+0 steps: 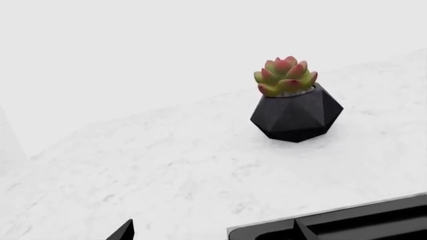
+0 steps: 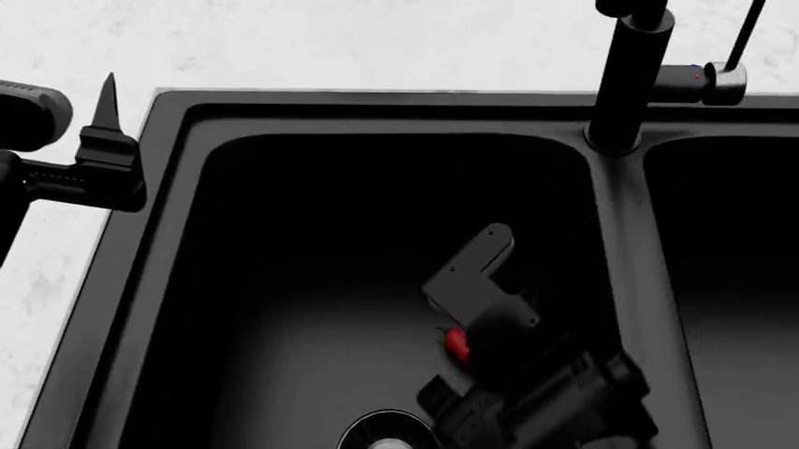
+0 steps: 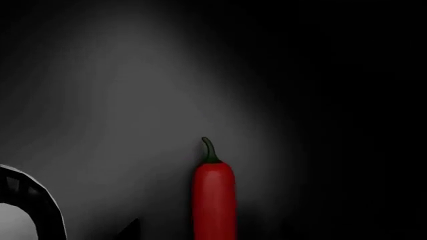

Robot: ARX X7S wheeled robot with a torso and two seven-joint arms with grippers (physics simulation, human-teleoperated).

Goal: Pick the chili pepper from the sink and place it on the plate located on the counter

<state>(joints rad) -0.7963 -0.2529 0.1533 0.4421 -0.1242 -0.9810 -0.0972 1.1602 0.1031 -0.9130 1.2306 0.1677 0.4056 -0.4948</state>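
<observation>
The red chili pepper (image 3: 213,200) lies on the floor of the black sink's left basin (image 2: 312,234), its green stem pointing away from the right wrist camera. My right gripper (image 2: 481,290) is down in that basin, open, with the chili lying between its jaws. In the head view only a small red bit of the chili (image 2: 456,343) shows beside the gripper. My left gripper (image 2: 107,140) is open and empty, over the white counter (image 2: 50,271) at the sink's left rim. The plate is out of view.
The black faucet (image 2: 631,75) stands on the divider behind the basins. A round silver drain strainer (image 2: 384,435) lies close to the chili. A succulent in a black faceted pot (image 1: 293,107) stands on the counter (image 1: 167,165) beyond the sink corner (image 1: 333,225).
</observation>
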